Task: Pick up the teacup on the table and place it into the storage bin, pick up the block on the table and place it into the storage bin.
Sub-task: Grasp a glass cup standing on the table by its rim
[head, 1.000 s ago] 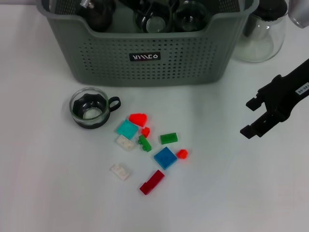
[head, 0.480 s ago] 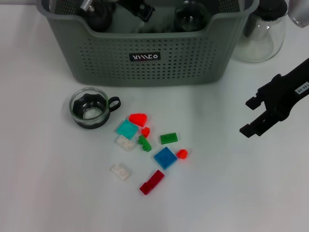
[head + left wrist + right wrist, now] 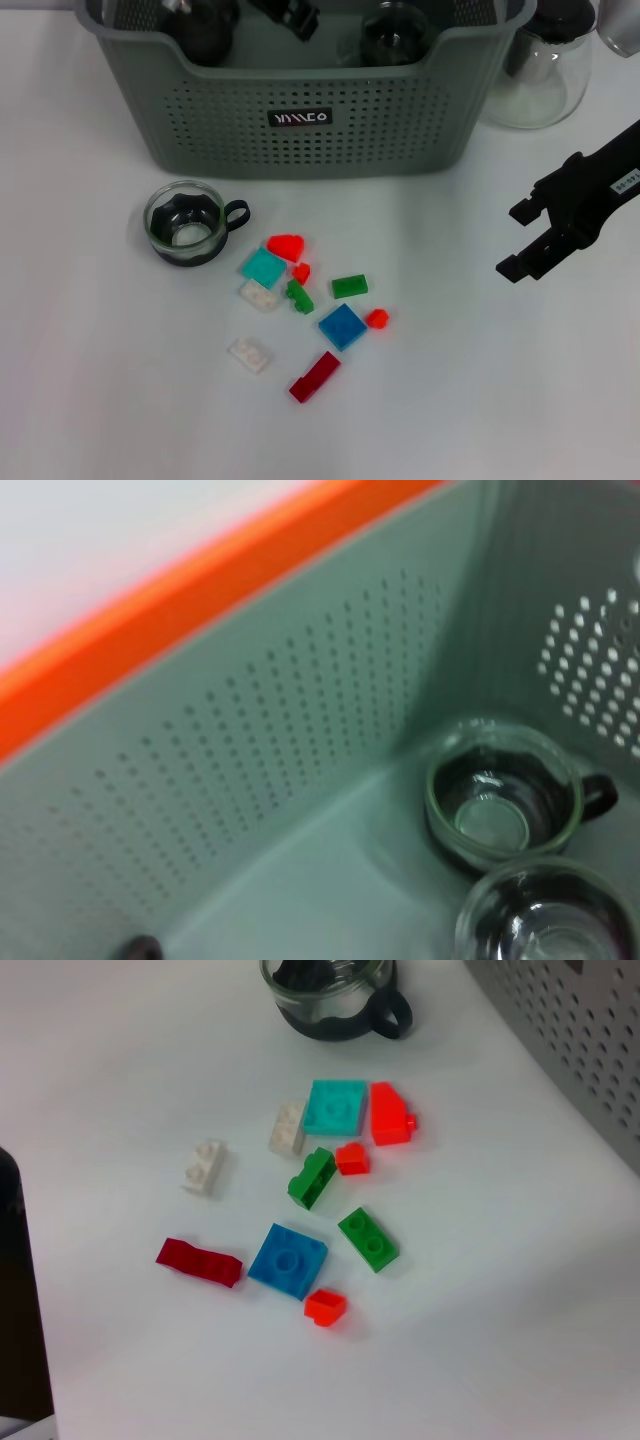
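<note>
Head view shows the storage bin at the far side of the desk, several glass cups already inside it. The left gripper hangs over the bin's interior; whether its jaws are wide or narrow cannot be told. The right gripper hovers above bare desk to the right, jaws spread and empty. The teacup stands upright just in front of the bin's left half, its handle pointing toward the robot's right. Nearer the robot lies a scatter of blocks: the blue block flat and square, the dark red block with its long axis on a diagonal. The blocks probably suit the right gripper, lying to its left; the teacup sits nearer the left arm.
</note>
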